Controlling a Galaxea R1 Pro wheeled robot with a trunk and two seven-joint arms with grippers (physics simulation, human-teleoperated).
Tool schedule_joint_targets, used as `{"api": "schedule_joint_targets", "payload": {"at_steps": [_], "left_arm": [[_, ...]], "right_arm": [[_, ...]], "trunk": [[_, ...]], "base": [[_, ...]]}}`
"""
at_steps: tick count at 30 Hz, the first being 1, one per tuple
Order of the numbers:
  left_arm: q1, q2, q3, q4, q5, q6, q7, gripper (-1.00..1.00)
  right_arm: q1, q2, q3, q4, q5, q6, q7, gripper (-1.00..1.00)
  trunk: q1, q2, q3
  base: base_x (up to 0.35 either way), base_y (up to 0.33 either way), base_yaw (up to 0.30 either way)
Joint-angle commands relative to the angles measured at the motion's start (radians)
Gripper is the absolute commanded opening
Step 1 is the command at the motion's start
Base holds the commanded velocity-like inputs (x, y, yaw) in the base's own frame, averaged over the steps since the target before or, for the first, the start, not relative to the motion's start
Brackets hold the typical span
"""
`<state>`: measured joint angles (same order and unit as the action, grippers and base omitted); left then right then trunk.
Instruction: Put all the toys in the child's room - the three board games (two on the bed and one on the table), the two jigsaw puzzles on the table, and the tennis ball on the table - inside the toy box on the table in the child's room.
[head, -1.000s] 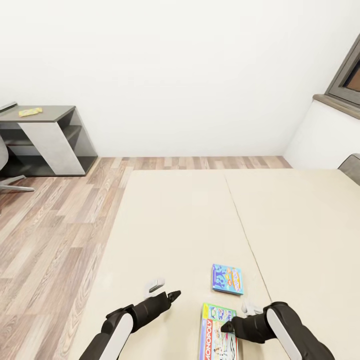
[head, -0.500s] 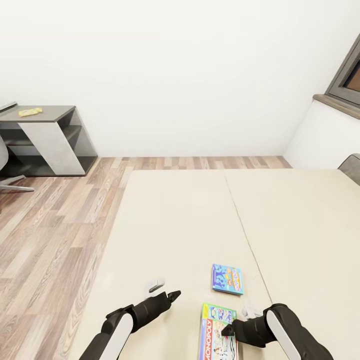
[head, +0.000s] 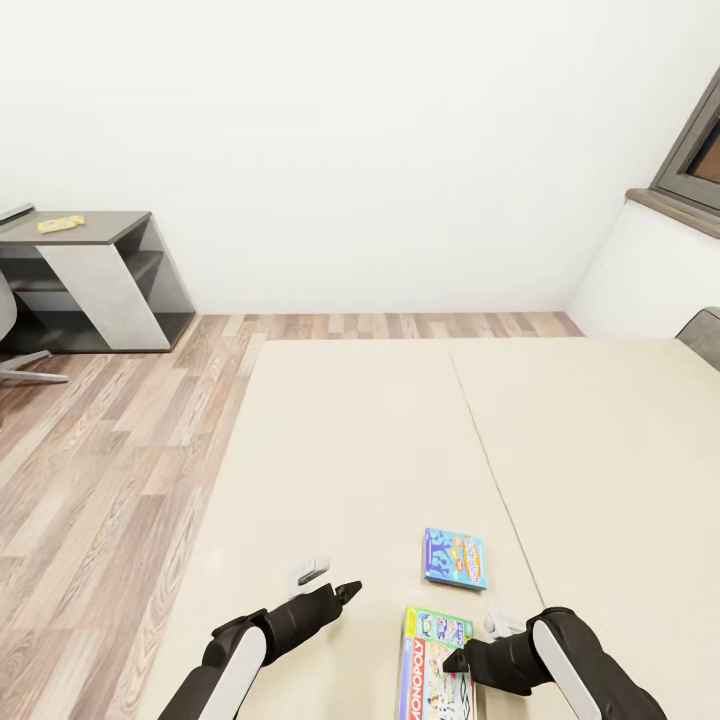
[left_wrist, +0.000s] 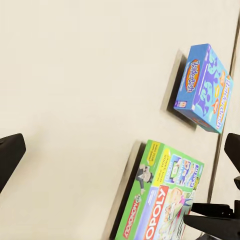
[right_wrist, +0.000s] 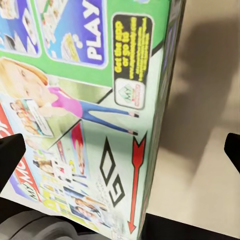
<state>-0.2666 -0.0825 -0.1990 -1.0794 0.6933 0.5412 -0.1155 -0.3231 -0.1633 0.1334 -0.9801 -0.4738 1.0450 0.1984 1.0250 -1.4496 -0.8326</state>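
1. The Monopoly box (head: 437, 665) lies flat on the bed (head: 380, 450), near its front edge, with the blue Balderdash box (head: 455, 558) just beyond it, the two apart.
2. My right hand (head: 462, 660) sits at the Monopoly box's right edge; in the right wrist view the fingertips (right_wrist: 11, 152) stand wide apart, one over the printed lid (right_wrist: 85, 100) and the other out over the mattress, so it's open and straddling that long edge.
3. I judge this is the grasp setup. The box is flat and thin, so I want the lower finger tucked under the edge, pressing into the soft mattress, before I close.
4. Grip near the middle of the edge, or the box will droop and twist when lifted.
5. My left hand (head: 345, 590) hovers over bare mattress to the left, open and empty in its wrist view, ready to support the far side.
6. The grey cabinet (head: 100, 280) stands well off by the wall.
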Motion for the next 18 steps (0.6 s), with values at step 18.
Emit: {"api": "schedule_joint_targets", "payload": {"at_steps": [18], "left_arm": [[0.000,0.000,0.001,-0.001,0.003,0.005,0.000,1.00]], "right_arm": [[-0.001,-0.001,0.002,0.000,0.011,0.002,0.010,1.00]], "trunk": [[0.000,0.000,-0.001]], "base": [[0.000,0.031,0.000]]}}
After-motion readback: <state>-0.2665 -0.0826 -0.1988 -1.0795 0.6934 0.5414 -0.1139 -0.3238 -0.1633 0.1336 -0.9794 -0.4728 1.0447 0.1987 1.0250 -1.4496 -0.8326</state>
